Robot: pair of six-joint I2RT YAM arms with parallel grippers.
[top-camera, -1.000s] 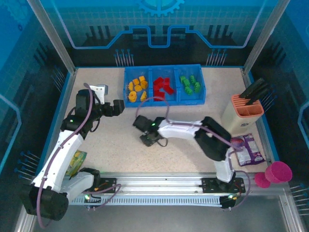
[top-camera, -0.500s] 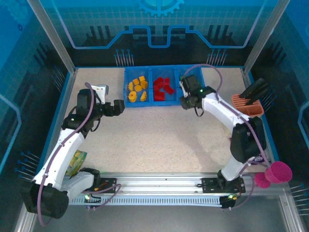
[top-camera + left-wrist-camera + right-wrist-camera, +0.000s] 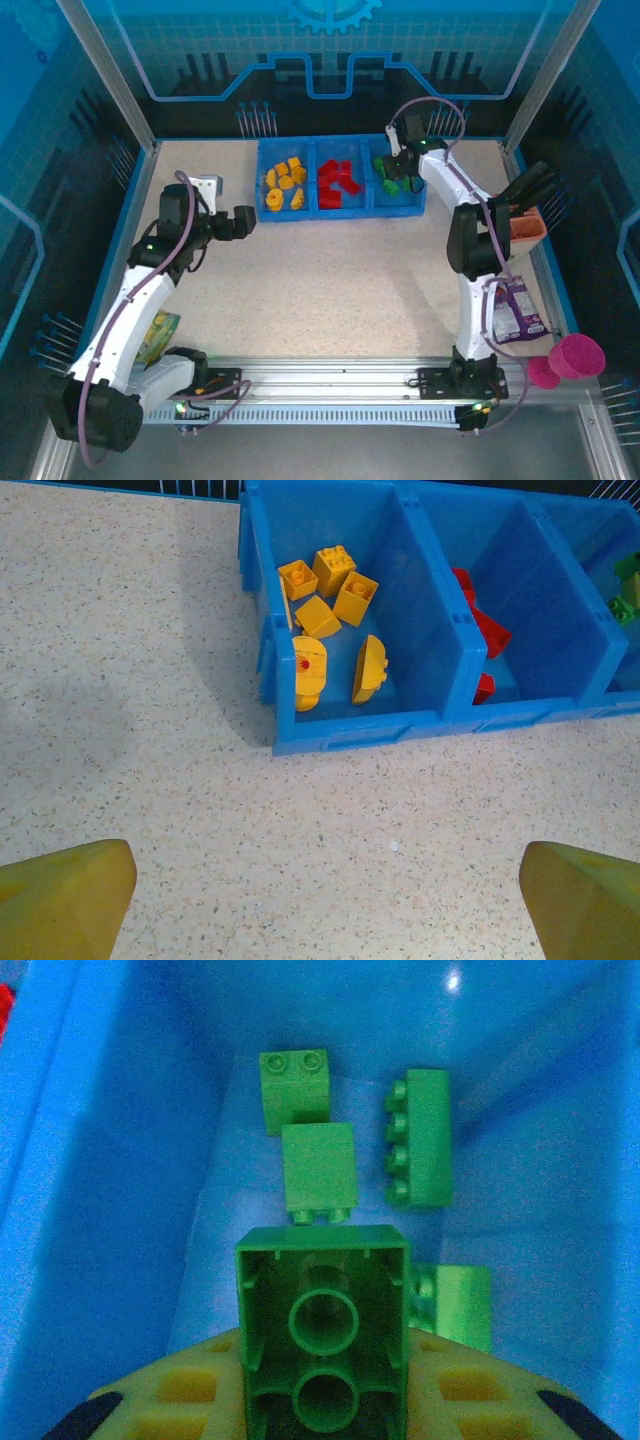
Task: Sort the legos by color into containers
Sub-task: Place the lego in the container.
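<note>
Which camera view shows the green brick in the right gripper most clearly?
The right wrist view: the green brick sits close, hollow underside toward the camera. In the top external view, the right gripper covers it.

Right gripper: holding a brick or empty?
Holding: green brick clamped in the right gripper, underside toward camera, above the green compartment.
</note>
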